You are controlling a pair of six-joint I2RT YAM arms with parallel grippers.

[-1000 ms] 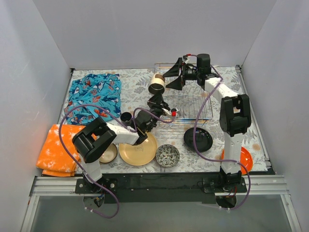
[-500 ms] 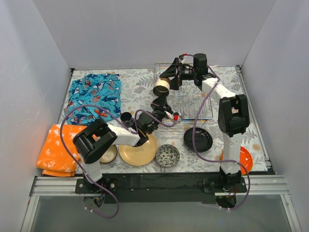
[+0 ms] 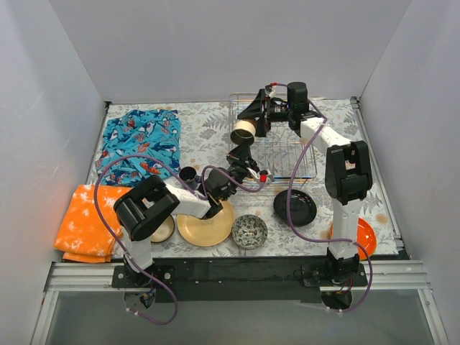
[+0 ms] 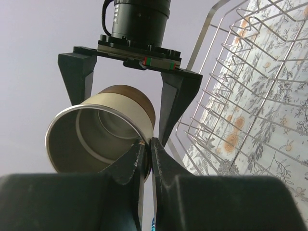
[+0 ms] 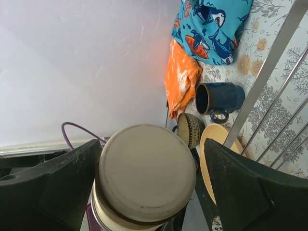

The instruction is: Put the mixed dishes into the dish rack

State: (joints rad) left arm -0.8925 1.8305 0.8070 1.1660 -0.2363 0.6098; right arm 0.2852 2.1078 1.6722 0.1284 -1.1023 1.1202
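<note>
My left gripper (image 3: 241,149) is shut on the rim of the beige cup (image 3: 243,131) and holds it on its side in the air at the left end of the dish rack (image 3: 287,154). The left wrist view shows my left fingertips (image 4: 144,150) pinching the cup (image 4: 103,132) wall. My right gripper (image 3: 255,115) is open, its fingers on both sides of the cup's base (image 5: 142,175), with a gap on one side. The right gripper (image 4: 125,91) also shows beyond the cup in the left wrist view. The rack (image 4: 236,91) holds no dishes.
In front of the rack lie the tan-yellow plate (image 3: 205,230), grey patterned bowl (image 3: 249,231), black plate (image 3: 295,207) and orange plate (image 3: 365,237). The dark blue mug (image 3: 188,175) and dark-banded beige bowl (image 3: 162,228) sit left. A blue cloth (image 3: 140,144) and orange cloth (image 3: 86,223) lie far left.
My left gripper carried the cup a little right toward the rack. My right gripper barely moved, and its open fingers now straddle the cup's base.
</note>
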